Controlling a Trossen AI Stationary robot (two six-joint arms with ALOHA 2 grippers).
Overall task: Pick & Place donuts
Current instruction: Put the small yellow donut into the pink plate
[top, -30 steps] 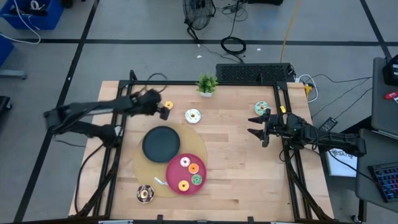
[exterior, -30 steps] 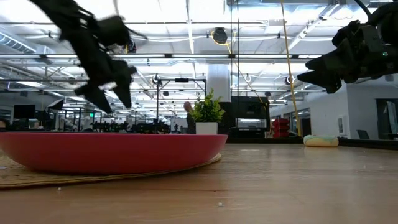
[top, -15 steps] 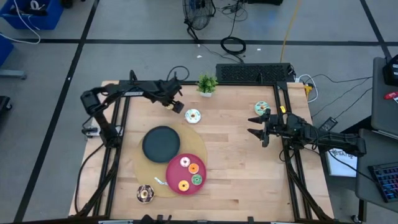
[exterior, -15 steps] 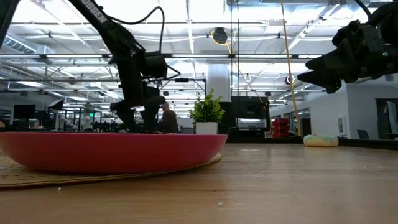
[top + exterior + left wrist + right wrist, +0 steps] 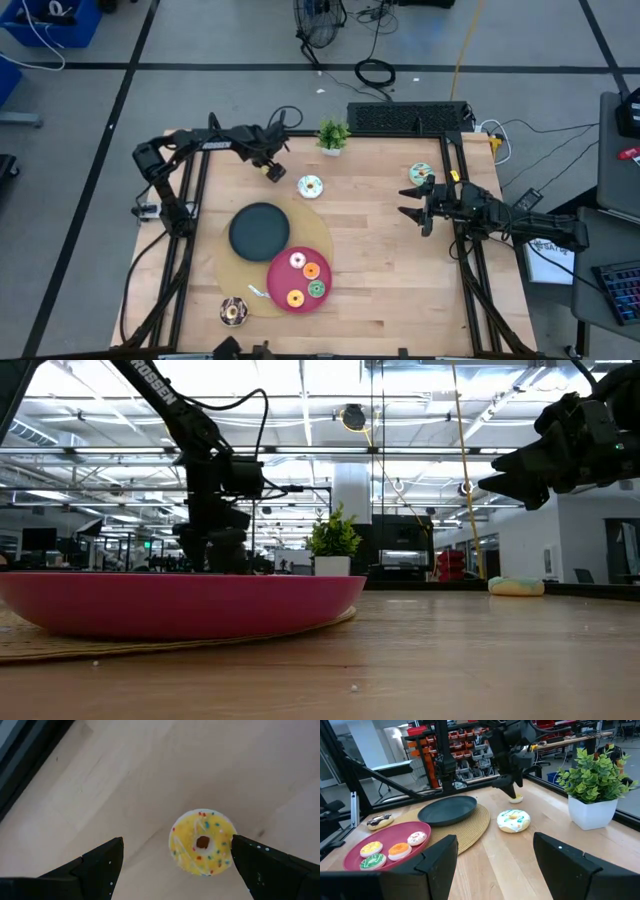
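A yellow sprinkled donut (image 5: 202, 842) lies flat on the wooden table near its far left corner. My left gripper (image 5: 176, 851) hangs over it, pointing down and open, with a finger on either side and neither touching. From the right wrist view the same donut (image 5: 516, 798) shows just below that gripper. A white donut with mint streaks (image 5: 311, 186) and a mint donut (image 5: 420, 173) also lie on the table. My right gripper (image 5: 408, 200) waits open near the right edge, level above the table.
A pink plate (image 5: 278, 275) holds several donuts, and beside it a dark plate (image 5: 259, 230) sits on a round woven mat (image 5: 325, 240). A chocolate donut (image 5: 234, 312) lies near the near edge. A potted plant (image 5: 333, 135) stands at the far edge.
My left gripper has swung a short way toward the far middle and come down over the yellow donut, then shifted slightly back to the left. The donut has stayed in place.
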